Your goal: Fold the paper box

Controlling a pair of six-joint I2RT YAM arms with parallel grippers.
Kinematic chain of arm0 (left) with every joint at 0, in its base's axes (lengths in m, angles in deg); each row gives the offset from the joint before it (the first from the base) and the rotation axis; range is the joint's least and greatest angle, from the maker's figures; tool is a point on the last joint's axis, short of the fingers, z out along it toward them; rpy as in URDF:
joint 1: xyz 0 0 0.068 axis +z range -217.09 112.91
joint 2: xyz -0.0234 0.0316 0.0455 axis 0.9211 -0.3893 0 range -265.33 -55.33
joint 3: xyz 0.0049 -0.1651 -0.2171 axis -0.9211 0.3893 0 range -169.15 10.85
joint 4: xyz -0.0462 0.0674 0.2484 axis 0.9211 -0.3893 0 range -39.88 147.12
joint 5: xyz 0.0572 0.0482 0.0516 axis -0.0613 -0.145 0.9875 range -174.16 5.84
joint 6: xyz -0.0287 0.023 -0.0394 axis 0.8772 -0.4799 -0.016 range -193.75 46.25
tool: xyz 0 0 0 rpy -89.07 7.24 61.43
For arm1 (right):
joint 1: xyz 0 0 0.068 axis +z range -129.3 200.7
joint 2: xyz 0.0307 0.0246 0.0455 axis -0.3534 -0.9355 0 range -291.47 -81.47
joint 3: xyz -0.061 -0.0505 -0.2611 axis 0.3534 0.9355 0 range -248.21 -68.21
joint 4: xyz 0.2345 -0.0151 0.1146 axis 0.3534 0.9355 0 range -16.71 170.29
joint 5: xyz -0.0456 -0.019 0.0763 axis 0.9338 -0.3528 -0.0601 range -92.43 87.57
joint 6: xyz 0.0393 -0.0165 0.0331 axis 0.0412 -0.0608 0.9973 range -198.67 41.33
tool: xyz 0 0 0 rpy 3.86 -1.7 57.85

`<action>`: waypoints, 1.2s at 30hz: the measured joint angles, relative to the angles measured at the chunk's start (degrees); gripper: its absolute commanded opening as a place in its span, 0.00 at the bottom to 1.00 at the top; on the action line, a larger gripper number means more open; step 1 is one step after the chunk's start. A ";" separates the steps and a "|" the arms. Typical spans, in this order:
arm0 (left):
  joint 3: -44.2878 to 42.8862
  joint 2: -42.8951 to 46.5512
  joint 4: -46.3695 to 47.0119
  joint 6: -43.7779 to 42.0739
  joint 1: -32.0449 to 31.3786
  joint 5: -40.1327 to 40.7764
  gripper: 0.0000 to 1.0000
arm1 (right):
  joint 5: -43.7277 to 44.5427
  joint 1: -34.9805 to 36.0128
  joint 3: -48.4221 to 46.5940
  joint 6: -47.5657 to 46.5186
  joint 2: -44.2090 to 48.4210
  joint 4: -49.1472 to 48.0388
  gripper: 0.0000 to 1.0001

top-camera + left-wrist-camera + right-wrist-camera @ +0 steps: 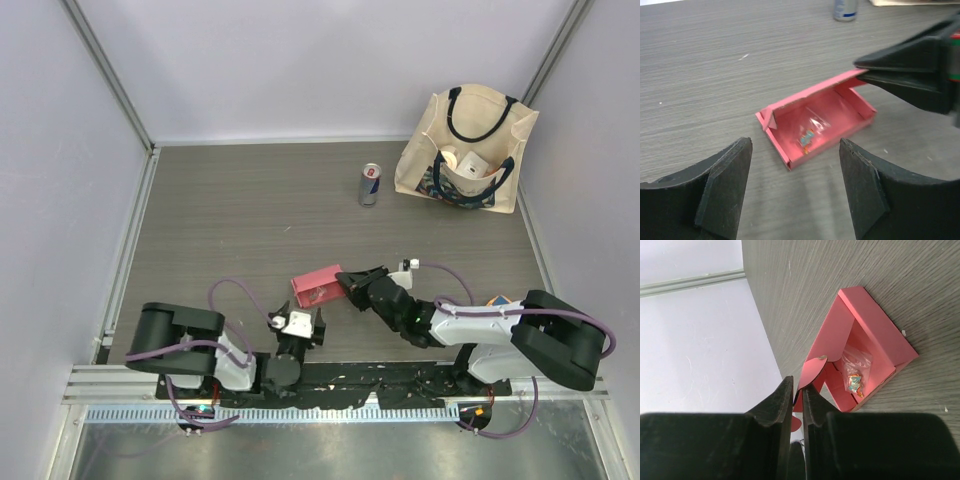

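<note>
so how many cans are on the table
1: a can standing upright on the far side, just left of the tote bag; others could be hidden inside the bag.

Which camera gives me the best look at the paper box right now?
Left wrist: the paper box sits nearly whole, open side facing the lens, a small wrapped item visible inside. Right wrist shows it tilted, its flap pinched in the right pincer. Top external shows only a small pink block.
</note>
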 measured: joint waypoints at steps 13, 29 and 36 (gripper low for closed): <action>-0.02 32.26 -8.09 -9.92 -19.32 1.25 0.76 | 1.36 0.96 2.14 -2.75 -0.20 -1.75 0.17; -25.31 38.40 -82.99 29.24 14.82 -31.54 0.63 | 1.42 1.33 5.27 -5.44 -2.54 -5.25 0.18; -22.29 32.00 -84.28 34.29 22.16 -42.40 0.61 | 1.49 1.36 7.17 -5.46 -3.21 -6.38 0.24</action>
